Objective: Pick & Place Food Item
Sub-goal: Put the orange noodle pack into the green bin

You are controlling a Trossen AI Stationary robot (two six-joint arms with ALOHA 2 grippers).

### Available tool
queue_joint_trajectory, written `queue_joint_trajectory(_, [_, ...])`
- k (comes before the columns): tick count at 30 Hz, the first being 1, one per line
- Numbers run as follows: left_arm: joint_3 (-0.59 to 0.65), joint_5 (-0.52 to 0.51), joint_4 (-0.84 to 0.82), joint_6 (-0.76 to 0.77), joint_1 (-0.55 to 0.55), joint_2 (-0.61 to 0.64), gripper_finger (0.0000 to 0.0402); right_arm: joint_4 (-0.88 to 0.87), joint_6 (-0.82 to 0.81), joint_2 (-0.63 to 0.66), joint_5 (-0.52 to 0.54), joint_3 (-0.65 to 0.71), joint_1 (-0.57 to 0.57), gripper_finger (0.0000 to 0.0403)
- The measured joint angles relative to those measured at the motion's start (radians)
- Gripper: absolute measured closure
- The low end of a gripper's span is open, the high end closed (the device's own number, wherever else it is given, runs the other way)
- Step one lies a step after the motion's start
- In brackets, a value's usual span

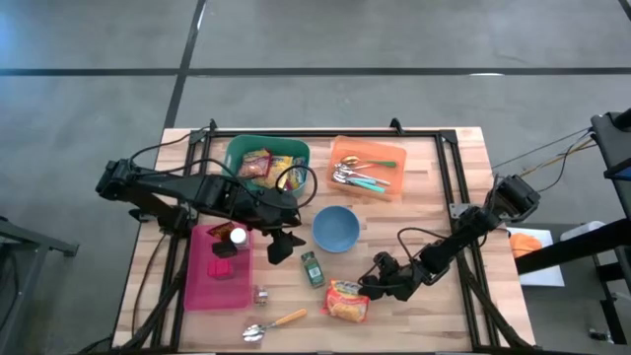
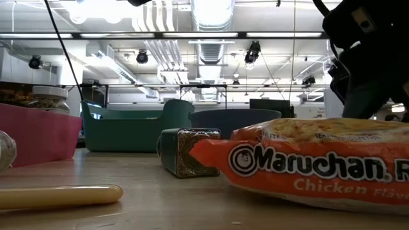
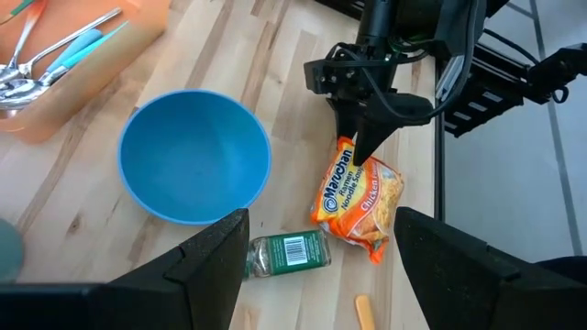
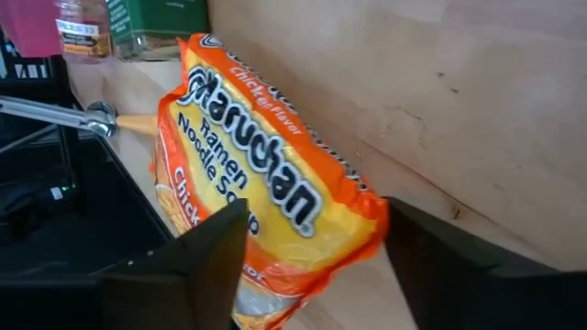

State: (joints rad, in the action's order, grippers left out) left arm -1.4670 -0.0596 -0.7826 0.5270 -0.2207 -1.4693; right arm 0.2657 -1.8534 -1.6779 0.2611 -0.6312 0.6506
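Observation:
An orange-and-yellow ramen packet (image 1: 347,301) lies flat on the wooden table near its front edge, also visible in the left wrist view (image 3: 359,194) and the low view (image 2: 307,160). My right gripper (image 1: 380,284) has come down at the packet's right end, and its two fingers stand on either side of that end (image 4: 307,266). My left gripper (image 1: 281,242) hangs open above the table between the pink bin (image 1: 217,266) and the blue bowl (image 1: 335,229), holding nothing. My right gripper has the ramen packet's end nearest the arm (image 4: 367,206) between its two fingers, one on each long side. The fingers slant down from the table's right side and run along the packet. The packet still lies on the table, its far end (image 4: 197,55) on the wood.
A green spice jar (image 1: 313,268) lies just left of the packet, with a spoon (image 1: 274,323) and a small jar (image 1: 261,294) beyond. A green bin of food (image 1: 266,163) and an orange cutlery tray (image 1: 368,168) stand at the back.

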Motion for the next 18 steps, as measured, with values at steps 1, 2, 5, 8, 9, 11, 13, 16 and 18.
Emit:
queue_joint_trajectory(1, [0.000,0.000,0.000,0.000,0.000,0.000,0.0126,0.000,0.000,-0.002,0.000,0.000,0.000,0.0183])
queue_joint_trajectory(2, [0.000,0.000,0.000,0.000,0.000,0.000,0.0126,0.000,-0.001,-0.004,0.000,0.000,0.000,0.0196])
queue_joint_trajectory(5, [0.000,0.000,0.000,-0.001,0.000,0.000,0.0126,0.000,-0.004,-0.008,0.000,0.000,0.000,0.0231])
queue_joint_trajectory(8, [0.000,0.000,0.000,-0.003,0.000,0.000,0.0125,0.000,-0.003,-0.009,0.000,0.000,0.000,0.0261])
queue_joint_trajectory(9, [0.000,0.000,0.000,-0.003,0.000,0.000,0.0125,0.000,-0.002,-0.009,0.000,0.000,0.000,0.0271])
queue_joint_trajectory(11, [0.000,0.000,-0.002,-0.003,0.000,0.000,0.0125,-0.001,0.004,-0.008,0.001,0.000,0.000,0.0288])
queue_joint_trajectory(13, [0.000,0.007,-0.003,0.001,0.000,0.000,0.0125,-0.001,0.012,-0.008,0.001,0.000,0.000,0.0305])
queue_joint_trajectory(16, [0.000,0.012,-0.003,0.001,0.000,0.000,0.0125,-0.001,0.014,-0.006,0.002,0.000,0.000,0.0330])
queue_joint_trajectory(18, [0.000,0.016,-0.003,0.003,0.000,0.000,0.0125,-0.001,0.024,-0.006,0.003,0.000,0.000,0.0346])
